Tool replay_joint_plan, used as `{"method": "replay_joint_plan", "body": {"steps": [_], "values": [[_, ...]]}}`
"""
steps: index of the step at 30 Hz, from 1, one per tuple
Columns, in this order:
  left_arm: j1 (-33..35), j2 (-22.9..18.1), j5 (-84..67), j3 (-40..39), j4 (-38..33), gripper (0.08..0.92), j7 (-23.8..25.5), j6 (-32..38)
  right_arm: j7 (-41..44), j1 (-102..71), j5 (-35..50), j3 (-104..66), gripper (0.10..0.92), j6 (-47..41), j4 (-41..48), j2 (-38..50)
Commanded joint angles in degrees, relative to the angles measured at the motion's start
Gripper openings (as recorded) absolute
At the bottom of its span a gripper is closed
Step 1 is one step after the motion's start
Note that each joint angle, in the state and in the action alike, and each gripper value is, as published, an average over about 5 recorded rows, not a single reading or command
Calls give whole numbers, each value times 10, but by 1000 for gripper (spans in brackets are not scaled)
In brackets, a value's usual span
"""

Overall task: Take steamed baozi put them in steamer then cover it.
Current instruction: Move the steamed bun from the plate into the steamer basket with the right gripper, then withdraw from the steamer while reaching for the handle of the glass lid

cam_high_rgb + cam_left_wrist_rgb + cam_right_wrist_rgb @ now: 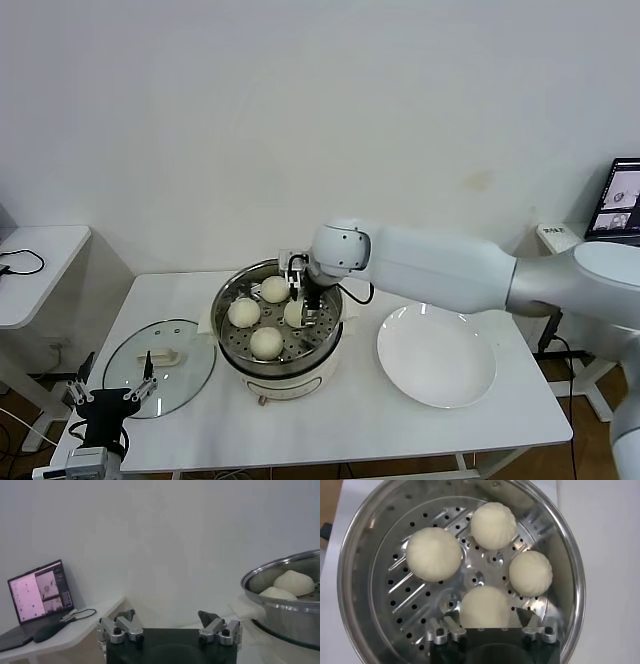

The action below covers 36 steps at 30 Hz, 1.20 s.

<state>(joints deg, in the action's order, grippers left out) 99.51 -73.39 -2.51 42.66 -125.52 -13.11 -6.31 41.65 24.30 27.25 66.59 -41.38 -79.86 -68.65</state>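
The steel steamer (224, 298) stands at the table's middle with several cream-white baozi (243, 312) on its perforated tray (405, 605). My right gripper (303, 300) reaches down inside the pot. In the right wrist view the right gripper (485, 613) is open, and its fingers (522, 617) stand on either side of the nearest baozi (485, 600) with small gaps. The glass cover (190, 370) lies flat on the table left of the steamer, handle up. My left gripper (105, 398) waits open at the table's front left corner; it (167, 615) holds nothing.
A flat white plate (436, 357) lies right of the steamer. A small side table (35, 255) stands at the far left. A laptop (40, 592) sits on another table, and a screen (620, 205) shows at the far right.
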Motion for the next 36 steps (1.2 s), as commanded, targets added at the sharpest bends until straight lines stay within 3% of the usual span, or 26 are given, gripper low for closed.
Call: {"method": "replay_joint_plan", "body": {"steps": [1,5,10,14,20,27,32,36], "values": [[-2,2,0,1,2,823,0,0,-46,8,22,-58,822,0,-54,69],[-3,5,-1,5,8,823,0,2,-188,-33,69,-92,823,31,-119,130],[-5,4,0,4,13,823,0,5,-373,-168,90,-192,823,131,-186,201],[-6,2,5,1,18,823,0,11,-439,-335,60,-341,823,228,-209,234],[-5,-3,17,-1,31,823,5,29,-455,-592,-33,-589,823,350,-225,214],[-9,-6,43,-3,58,823,7,52,-392,-851,-142,-868,823,502,-220,95],[-22,0,106,-4,90,823,6,66,-347,-962,-137,-1005,823,544,-229,14],[-38,22,262,15,128,823,19,75,-330,-1035,-114,-1098,823,535,-255,-21]]}}
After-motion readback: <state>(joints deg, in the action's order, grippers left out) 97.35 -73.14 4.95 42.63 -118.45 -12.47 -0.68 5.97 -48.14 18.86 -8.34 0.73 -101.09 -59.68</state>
